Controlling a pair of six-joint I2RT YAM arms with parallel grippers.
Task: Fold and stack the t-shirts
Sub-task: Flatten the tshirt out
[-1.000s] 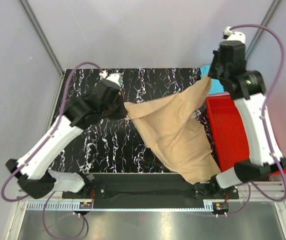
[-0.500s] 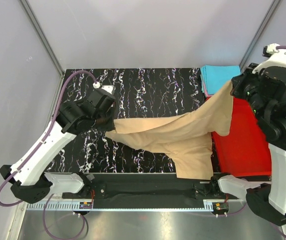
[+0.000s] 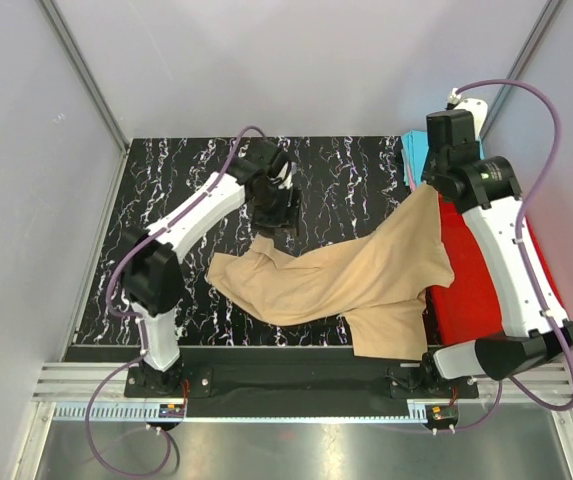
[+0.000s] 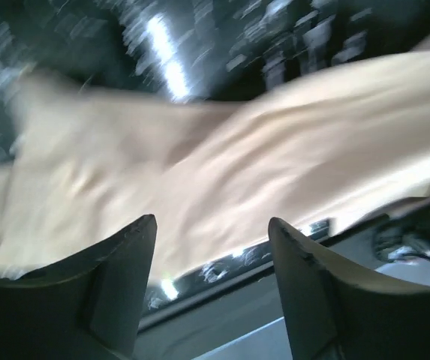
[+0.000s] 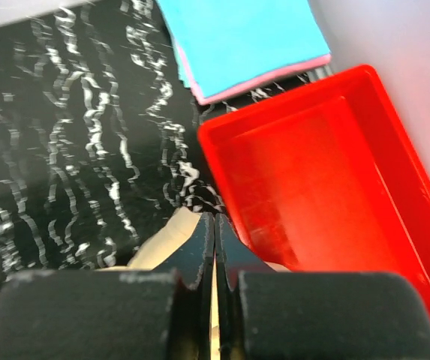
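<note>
Marbled table [image 3: 166, 190]: left gripper [image 4: 211, 240] wide, empty; right gripper [image 5: 215, 225] pinching tan t-shirt [image 3: 356, 280], lone-sided pull could drag it off the edge

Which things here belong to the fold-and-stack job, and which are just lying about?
Job:
- tan t-shirt
- folded cyan t-shirt
- folded pink t-shirt, under the cyan one

Lying about:
- red plastic bin
- black marbled table

Left arm stretches forward, left claw [image 4: 213, 225] pointing down, fingers apart. Right arm arcs high, right claw [image 5: 215, 225] pinched tight on the tan t-shirt [image 3: 366, 280].
</note>
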